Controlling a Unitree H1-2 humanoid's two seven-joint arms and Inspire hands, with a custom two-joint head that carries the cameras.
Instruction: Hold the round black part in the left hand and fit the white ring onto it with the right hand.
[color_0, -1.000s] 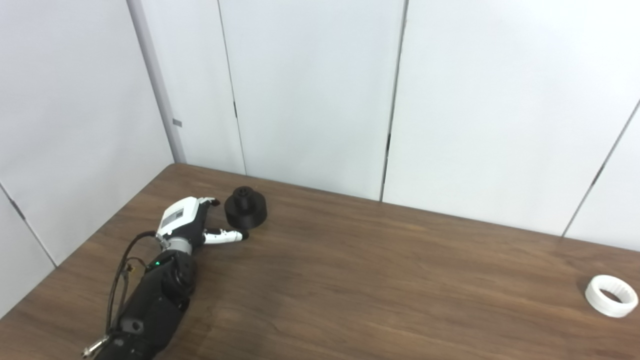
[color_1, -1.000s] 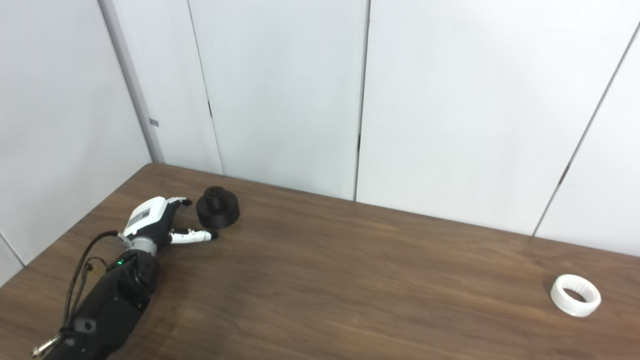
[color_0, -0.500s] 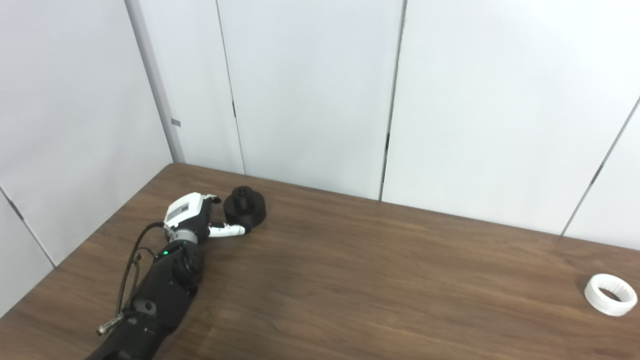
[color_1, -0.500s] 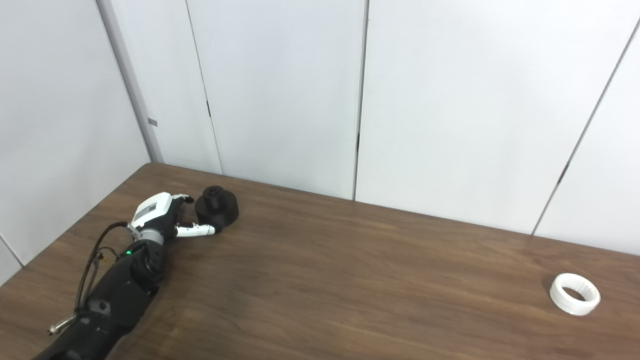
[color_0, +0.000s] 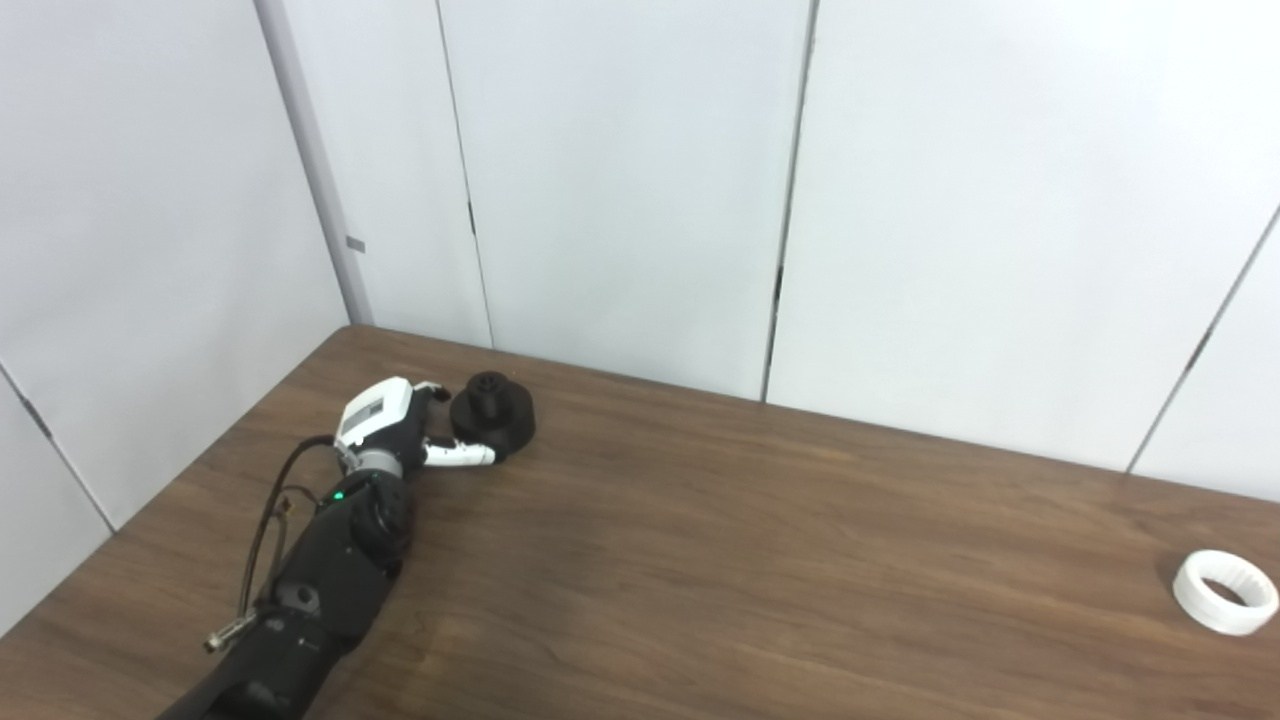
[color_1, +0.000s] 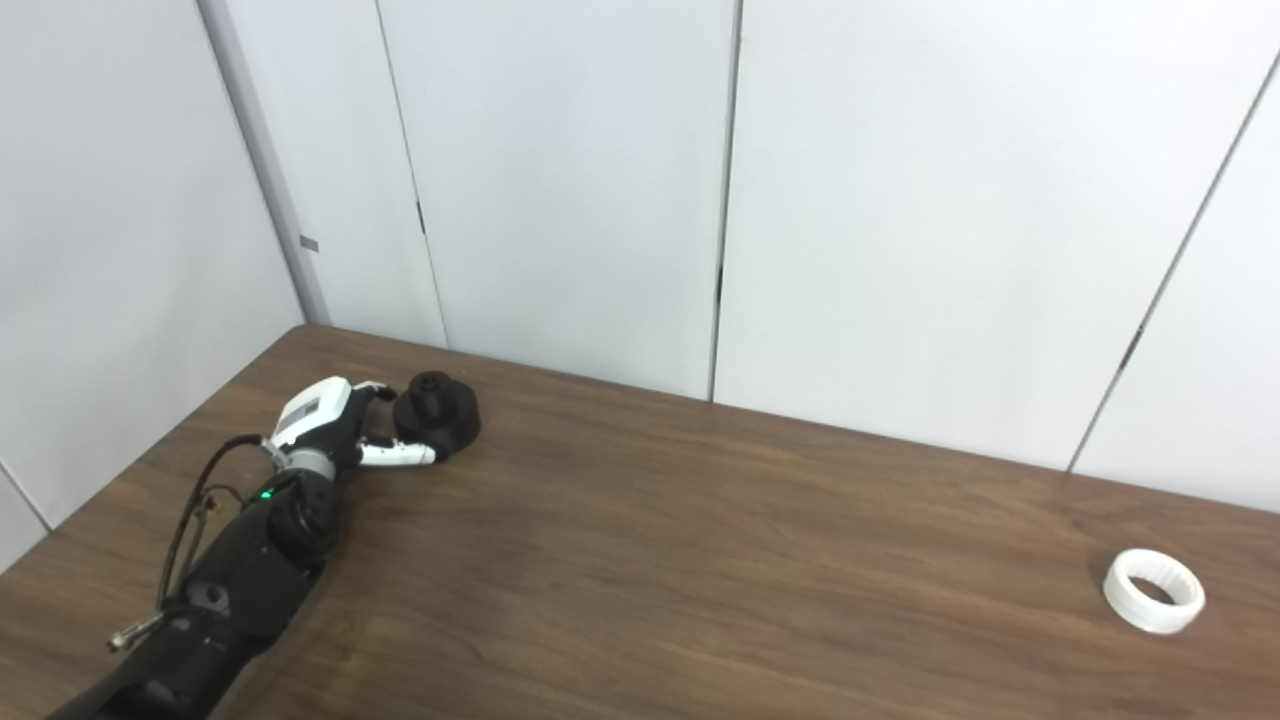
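Round black part (color_0: 492, 417) against open left hand (color_0: 400, 432)

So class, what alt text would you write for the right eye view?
The robot's left hand reaches the round black part at the far left of a brown wooden table, fingers spread around it. A white ring lies alone at far right; white wall panels stand behind.

A dark wood-grain table (color_0: 700, 560) filled the lower half of the frame, its far edge running against the white wall panels from the upper left down toward the right. A round black part (color_0: 492, 417) sat on it near the far left corner, and a white ring (color_0: 1225, 592) lay flat near the right edge, well apart from the part. The left arm's dark forearm stretched low over the tabletop at lower left; contact could not be told.
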